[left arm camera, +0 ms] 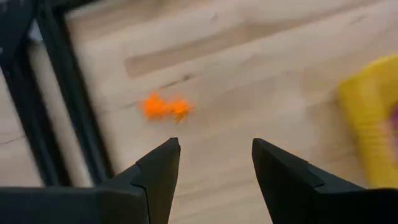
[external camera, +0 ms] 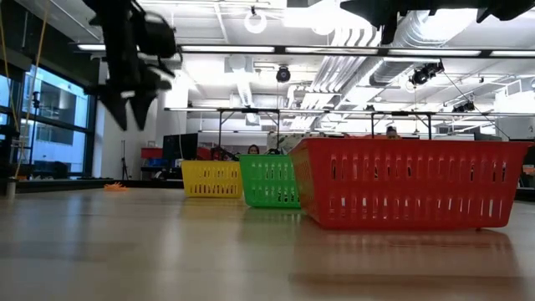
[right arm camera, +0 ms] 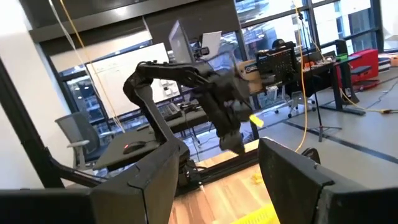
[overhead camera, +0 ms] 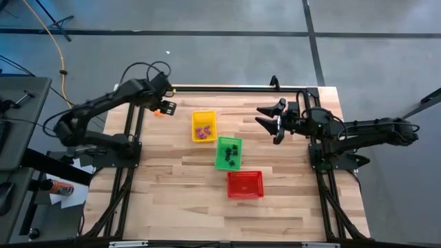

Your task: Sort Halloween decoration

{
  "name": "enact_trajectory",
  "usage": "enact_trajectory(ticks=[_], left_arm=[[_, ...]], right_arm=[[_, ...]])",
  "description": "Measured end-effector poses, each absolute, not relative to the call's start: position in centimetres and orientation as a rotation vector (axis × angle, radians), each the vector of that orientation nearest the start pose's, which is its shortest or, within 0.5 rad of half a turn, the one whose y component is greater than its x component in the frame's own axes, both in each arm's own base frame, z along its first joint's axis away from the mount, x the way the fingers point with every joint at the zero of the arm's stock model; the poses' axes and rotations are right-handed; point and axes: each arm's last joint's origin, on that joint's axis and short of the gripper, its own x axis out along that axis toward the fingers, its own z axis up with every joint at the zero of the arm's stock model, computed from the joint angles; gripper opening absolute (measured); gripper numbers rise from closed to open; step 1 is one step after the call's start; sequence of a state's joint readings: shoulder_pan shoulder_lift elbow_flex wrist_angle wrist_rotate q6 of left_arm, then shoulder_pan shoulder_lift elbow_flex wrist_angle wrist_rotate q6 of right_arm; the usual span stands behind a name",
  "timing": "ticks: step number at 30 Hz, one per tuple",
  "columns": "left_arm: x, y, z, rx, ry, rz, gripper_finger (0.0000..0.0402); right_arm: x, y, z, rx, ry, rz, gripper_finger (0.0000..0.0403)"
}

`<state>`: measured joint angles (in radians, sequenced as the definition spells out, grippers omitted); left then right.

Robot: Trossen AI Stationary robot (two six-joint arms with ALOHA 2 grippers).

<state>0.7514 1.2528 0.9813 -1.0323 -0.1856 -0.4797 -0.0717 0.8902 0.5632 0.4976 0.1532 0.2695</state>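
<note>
We have the left gripper [left arm camera: 214, 163] hanging above the far left corner of the worktop [overhead camera: 172, 200], its jaws spread and holding nothing. Just ahead of the fingertips [left arm camera: 166, 152] in the left wrist view lies an orange trinket [left arm camera: 164, 107], loose on the wood beside the dark frame rail [left arm camera: 73, 106]. In the high view the same orange trinket sits close to the worktop's left edge, just beside the gripper and well apart from the yellow basket [overhead camera: 204, 126].

The trinket lies well off the centre line between the jaws, toward one finger, and forward of both. Its long axis appears to run roughly across the gap, so we judge that the jaws would span it lengthwise unless the wrist turns first. The left arm is plainly nearer; the right gripper [overhead camera: 270, 117] waits over the far right part of the worktop, jaws spread wide and empty.

The sorted pieces lie in baskets: purplish ones in the yellow basket, black ones in the green basket [overhead camera: 229, 153]. The red basket [overhead camera: 245, 184], nearest the front edge, shows nothing inside, so we take it as the likely home for the orange piece.
</note>
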Motion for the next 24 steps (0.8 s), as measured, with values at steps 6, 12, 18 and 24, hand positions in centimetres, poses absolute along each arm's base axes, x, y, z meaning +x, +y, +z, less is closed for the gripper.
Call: enact_trajectory(ticks=[6, 12, 18, 24], left_arm=[[16.3, 17.2, 22.4, -0.734, 1.261, 1.074, 0.019], [16.9, 18.9, 19.2, -0.77, 1.403, 0.982, 0.019], [17.0, 19.8, 16.9, -0.782, 1.51, 0.926, 0.019], [17.2, 21.1, 16.2, -0.763, 1.544, 0.892, 0.019]], right_arm=[[19.9, -2.0, 30.3, 0.29, -0.204, -0.21, 0.0213], [19.9, -2.1, 30.3, 0.303, -0.206, -0.214, 0.0213], [19.9, -2.1, 30.3, 0.304, -0.207, -0.221, 0.0213], [19.9, -2.2, 30.3, 0.308, -0.215, -0.279, 0.0213]])
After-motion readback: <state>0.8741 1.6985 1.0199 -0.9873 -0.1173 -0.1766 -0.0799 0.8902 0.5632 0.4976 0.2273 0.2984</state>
